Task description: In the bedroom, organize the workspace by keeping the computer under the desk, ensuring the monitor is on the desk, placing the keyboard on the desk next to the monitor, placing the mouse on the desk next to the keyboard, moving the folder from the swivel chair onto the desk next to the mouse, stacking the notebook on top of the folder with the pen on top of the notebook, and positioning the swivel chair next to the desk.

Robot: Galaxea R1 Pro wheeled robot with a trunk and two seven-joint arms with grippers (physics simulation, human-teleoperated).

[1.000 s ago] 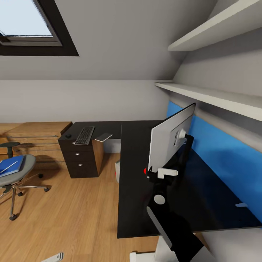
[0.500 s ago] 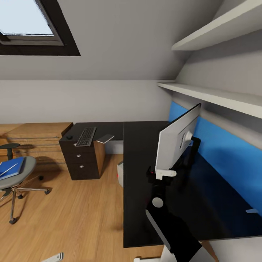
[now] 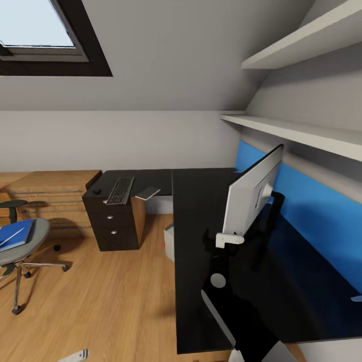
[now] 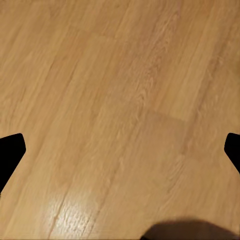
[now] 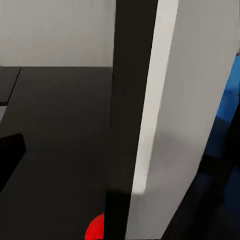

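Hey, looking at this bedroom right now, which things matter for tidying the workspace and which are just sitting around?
Part of the job:
desk
monitor
keyboard
mouse
notebook
folder
pen
swivel chair
computer
right claw, at the monitor

Just sitting around:
wooden chest
wall shelves
skylight

One desk (image 3: pixel 201 201), one monitor (image 3: pixel 251 193), one keyboard (image 3: pixel 119 190), one mouse (image 3: pixel 96 191), one swivel chair (image 3: pixel 22 239), one folder (image 3: pixel 15 234), two wall shelves (image 3: pixel 301 133).

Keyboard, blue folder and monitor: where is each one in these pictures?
keyboard (image 3: pixel 119 190), head view, middle of its dark keys.
folder (image 3: pixel 15 235), head view, its blue cover on the chair seat.
monitor (image 3: pixel 250 197), head view, its pale back panel.
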